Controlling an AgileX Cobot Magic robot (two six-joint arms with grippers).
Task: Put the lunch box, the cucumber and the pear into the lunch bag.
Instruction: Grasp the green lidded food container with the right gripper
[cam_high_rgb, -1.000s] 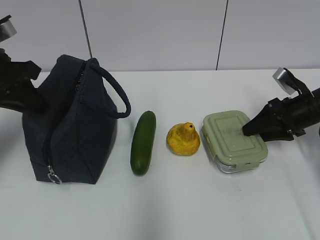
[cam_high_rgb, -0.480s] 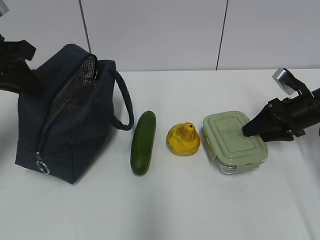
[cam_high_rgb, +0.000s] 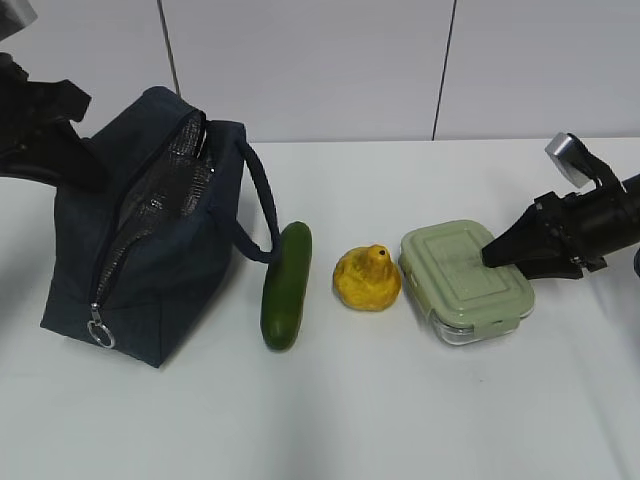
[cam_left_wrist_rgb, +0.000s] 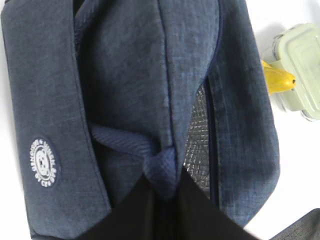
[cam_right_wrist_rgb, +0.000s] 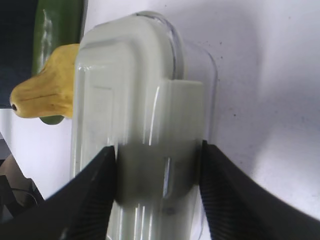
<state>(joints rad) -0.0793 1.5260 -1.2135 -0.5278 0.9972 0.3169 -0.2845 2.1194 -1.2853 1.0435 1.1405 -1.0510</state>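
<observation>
Since the earlier frame, lunch bag (cam_high_rgb: 150, 240) has shifted right; its handle (cam_high_rgb: 262, 215) now touches cucumber (cam_high_rgb: 286, 285). Left gripper (cam_left_wrist_rgb: 162, 187) is pinched on the handle loop, bag mouth gaping, silver lining visible. Right gripper (cam_right_wrist_rgb: 159, 172) clamps lunch box (cam_high_rgb: 466, 282) across its near end. Pear (cam_high_rgb: 368, 279) sits just beyond the box on desk (cam_high_rgb: 400, 410), cucumber past it, between that gripper and the bag.

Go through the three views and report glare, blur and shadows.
Exterior view: even light, sharp, only faint shadows under the cucumber and pear. Left wrist view: lunch bag fabric crisp, white table blown out. Right wrist view: lunch box lid soft and smeared, bright streaks along its clear rim.
</observation>
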